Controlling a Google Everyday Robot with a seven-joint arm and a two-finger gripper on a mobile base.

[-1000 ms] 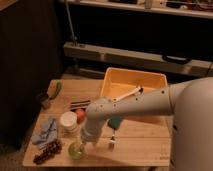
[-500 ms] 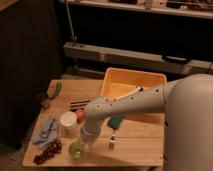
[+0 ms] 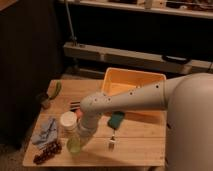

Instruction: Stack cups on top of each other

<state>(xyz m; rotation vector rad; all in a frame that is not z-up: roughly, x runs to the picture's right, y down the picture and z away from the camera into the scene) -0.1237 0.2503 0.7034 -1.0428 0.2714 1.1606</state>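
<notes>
The wide white cup [image 3: 67, 120] stands on the left part of the wooden table [image 3: 140, 145]. The light green cup [image 3: 74, 145] sits just in front of it near the front edge. The small dark cup [image 3: 45, 100] is at the far left, apart from the other two. My gripper [image 3: 81, 138] is lowered at the green cup's right rim, right of the white cup. My arm's wrist hides little of the green cup.
A big yellow tub [image 3: 131, 82] fills the back right of the table. An orange fruit [image 3: 78, 114] peeks out beside my arm. A blue cloth [image 3: 45, 131], grapes [image 3: 46, 151], a teal object [image 3: 116, 119], a fork [image 3: 111, 141] and a green vegetable [image 3: 56, 90] lie around.
My arm has edged slightly left and up. The green cup has shifted slightly; the other cups have not moved.
</notes>
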